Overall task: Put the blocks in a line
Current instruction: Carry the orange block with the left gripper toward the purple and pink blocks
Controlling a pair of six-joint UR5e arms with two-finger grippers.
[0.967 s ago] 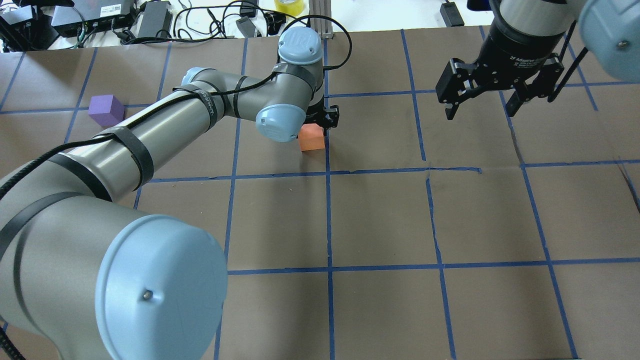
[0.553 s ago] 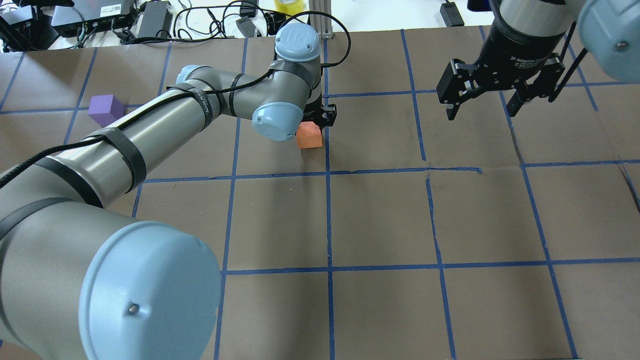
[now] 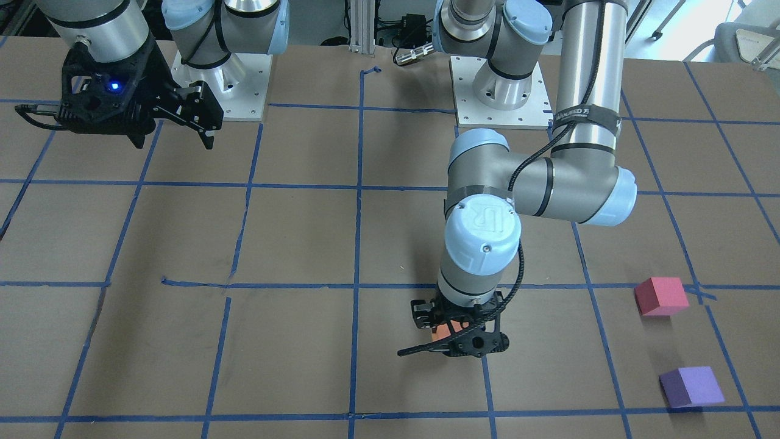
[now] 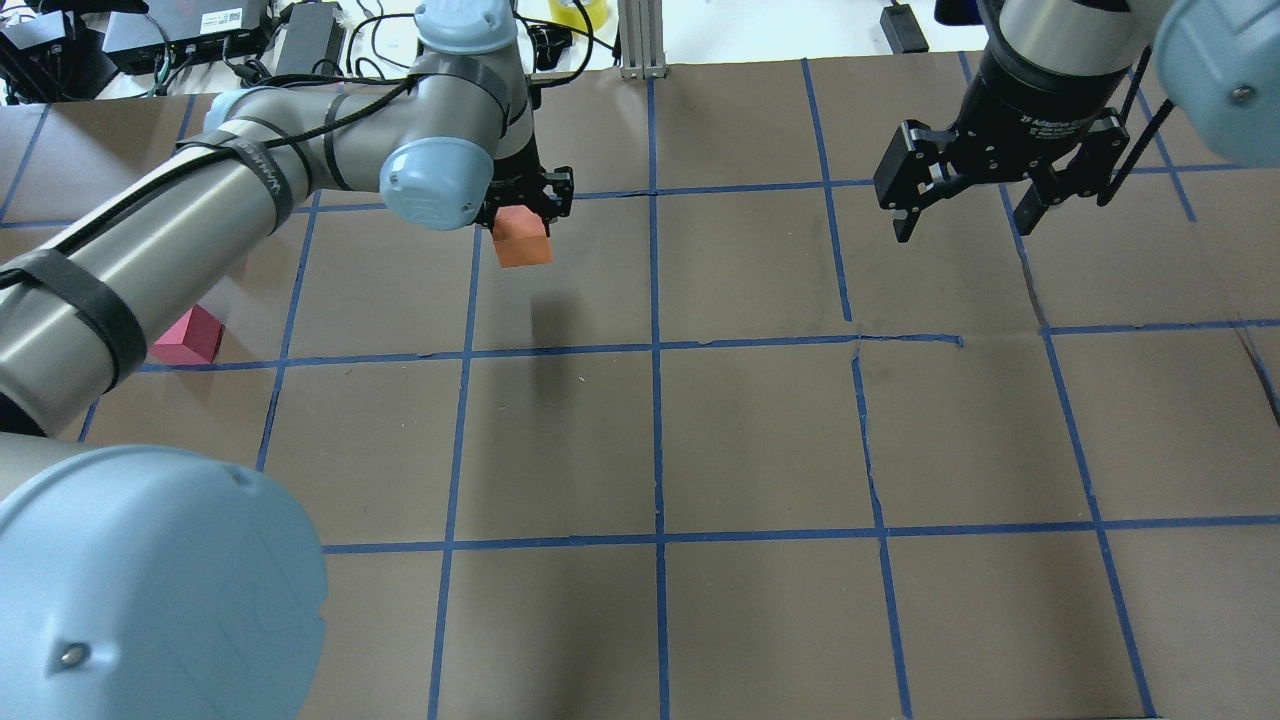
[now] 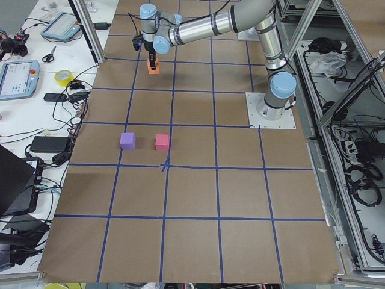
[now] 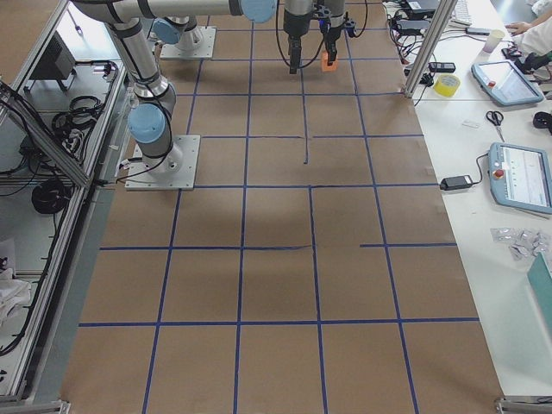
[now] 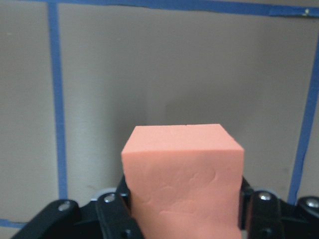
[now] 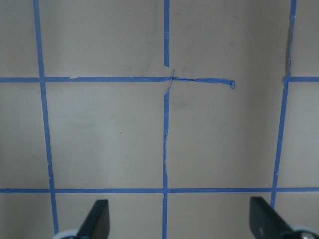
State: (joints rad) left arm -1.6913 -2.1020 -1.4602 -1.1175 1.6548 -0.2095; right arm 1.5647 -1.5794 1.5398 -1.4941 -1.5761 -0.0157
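Note:
My left gripper (image 4: 522, 212) is shut on the orange block (image 4: 524, 246) and holds it above the table, with its shadow on the paper below. The orange block fills the left wrist view (image 7: 182, 174) and peeks out under the wrist in the front-facing view (image 3: 440, 333). The pinkish red block (image 3: 661, 296) and the purple block (image 3: 691, 386) rest side by side on the table, apart from the gripper. In the overhead view the red block (image 4: 188, 337) shows beside my left arm, and the purple one is hidden behind that arm. My right gripper (image 4: 960, 227) is open and empty above the table.
Brown paper with a blue tape grid (image 4: 658, 345) covers the table. Cables, power bricks and a yellow tape roll (image 4: 578, 10) lie past the far edge. The arm base plates (image 3: 499, 91) stand at the robot's side.
My left gripper has lifted the orange block and carried it left and farther away. My left arm now covers the purple block and has uncovered the red one. The right arm has not moved.

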